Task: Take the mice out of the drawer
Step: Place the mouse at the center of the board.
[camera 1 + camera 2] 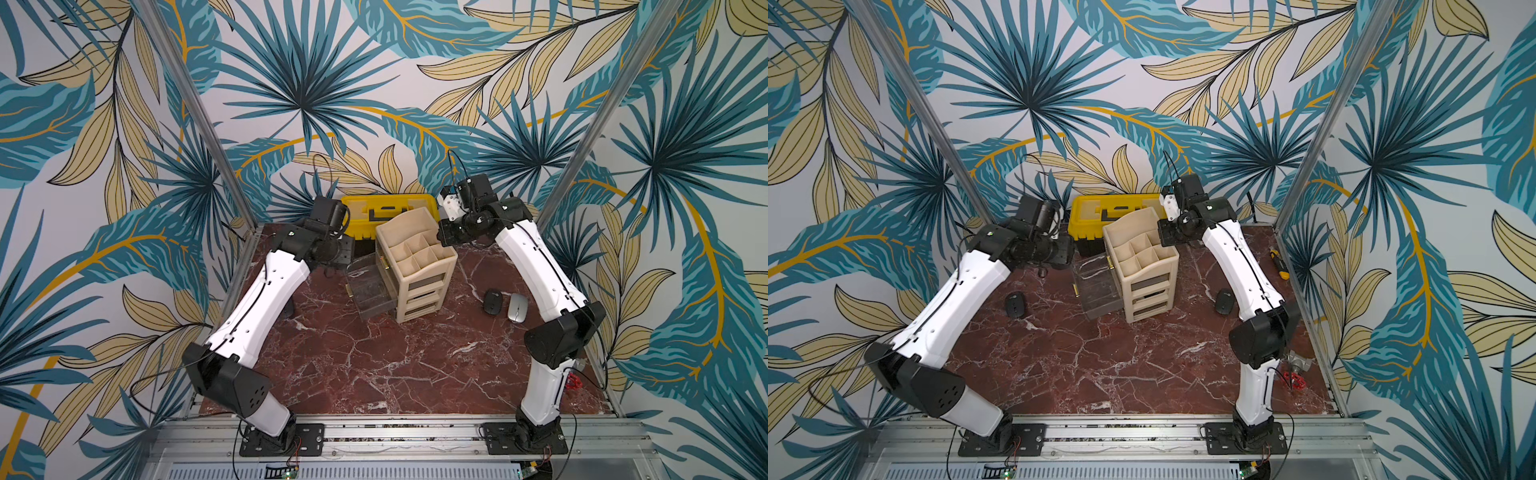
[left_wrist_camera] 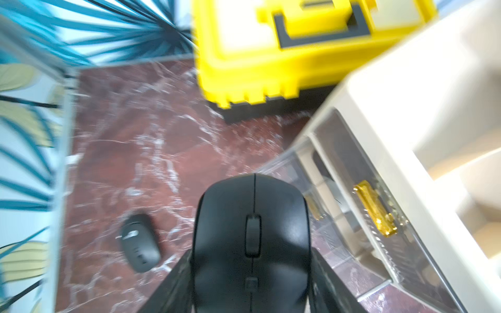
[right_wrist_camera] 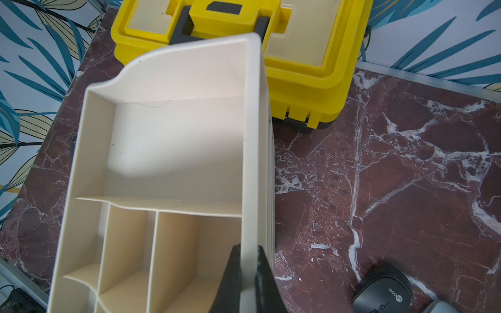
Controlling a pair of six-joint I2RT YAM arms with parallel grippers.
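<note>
Holding black mouse (image 2: 250,230), left gripper (image 2: 250,271); right gripper (image 3: 249,260) pinches organizer (image 3: 253,135) (logos illegible).

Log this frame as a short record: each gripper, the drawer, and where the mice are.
left gripper: fingers closed on a black mouse, held above the table
right gripper: shut on the organizer side wall
drawer: pulled out
mice on table: second black mouse on the left side; third black mouse and silver mouse side by side on the right

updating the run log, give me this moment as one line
left gripper: holds black mouse | right gripper: clamps organizer wall | drawer: open | on table: two black mice, silver mouse
</note>
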